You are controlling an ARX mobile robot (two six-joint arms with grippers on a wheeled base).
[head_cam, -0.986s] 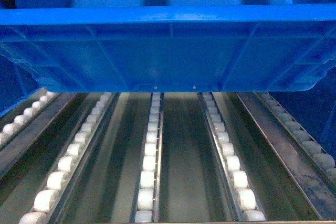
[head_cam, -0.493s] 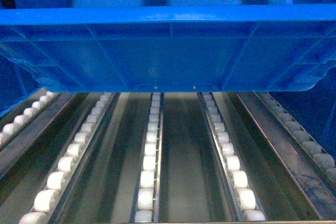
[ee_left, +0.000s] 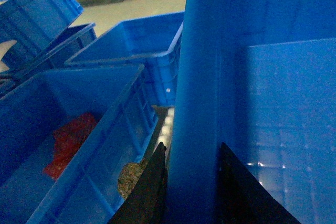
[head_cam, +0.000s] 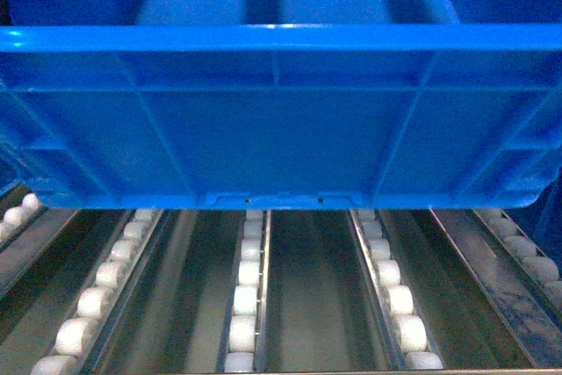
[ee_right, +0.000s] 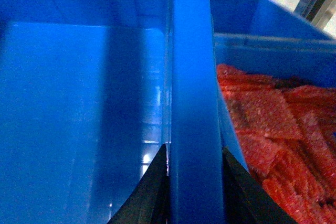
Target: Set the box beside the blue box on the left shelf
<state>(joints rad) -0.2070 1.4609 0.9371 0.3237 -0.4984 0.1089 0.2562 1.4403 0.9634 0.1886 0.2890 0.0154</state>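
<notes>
The box (head_cam: 281, 120) is a bright-blue ribbed crate that fills the upper half of the head view and hangs level over the left shelf (head_cam: 248, 305), a rack of white rollers on grey rails. In the left wrist view my left gripper (ee_left: 192, 148) is shut on the box's left rim (ee_left: 202, 77), one black finger on each side. In the right wrist view my right gripper (ee_right: 194, 149) is shut on the right rim (ee_right: 191, 77). The box's smooth inside (ee_left: 283, 119) is empty. A blue box (ee_left: 79, 145) with a red bag in it stands close on the left.
Another blue crate (ee_right: 273, 124) full of red bags sits tight against the held box's right side. More blue crates (ee_left: 136, 51) stand behind the left neighbour. A steel front bar (head_cam: 351, 371) runs along the shelf's near edge.
The held box has come down in the head view: its near wall now covers more of the roller lanes, and its bottom edge sits lower over them.
</notes>
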